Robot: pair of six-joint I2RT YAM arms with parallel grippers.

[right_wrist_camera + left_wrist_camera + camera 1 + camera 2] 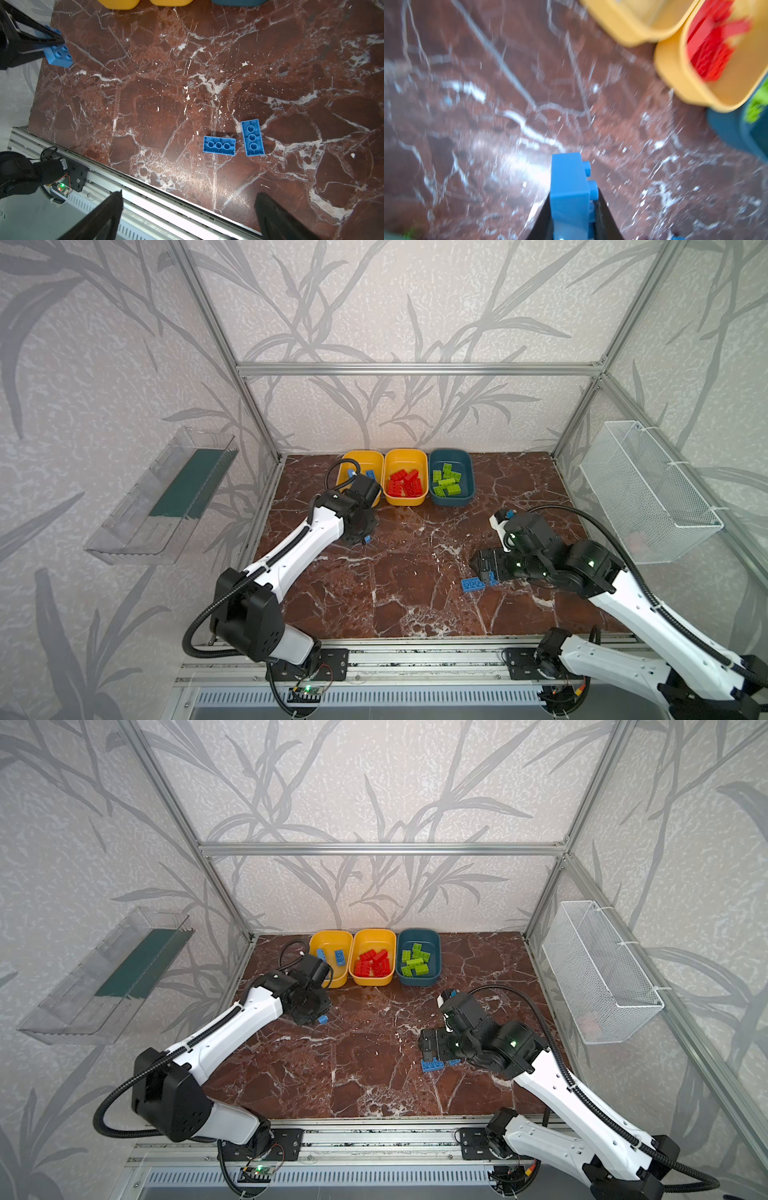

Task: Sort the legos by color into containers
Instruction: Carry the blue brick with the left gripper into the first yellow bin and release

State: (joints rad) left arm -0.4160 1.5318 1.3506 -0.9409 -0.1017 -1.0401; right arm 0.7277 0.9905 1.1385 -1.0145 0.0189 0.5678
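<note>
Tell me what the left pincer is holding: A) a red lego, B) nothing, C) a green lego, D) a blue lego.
D: in the left wrist view, the left pincer is shut on a blue lego, above the marble table.

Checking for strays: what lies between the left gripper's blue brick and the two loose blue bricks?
Nothing; the right wrist view shows bare marble table from the held blue brick to both loose blue bricks.

The left wrist view is blurred; the red legos (pixel 714 41) smear together; its edge crops the teal tub (pixel 733 133). In both top views the left arm (pixel 324 522) hides the left yellow tub's (pixel 361 454) near end; the right arm (pixel 536 560) half-covers a blue lego (pixel 493 579).
</note>
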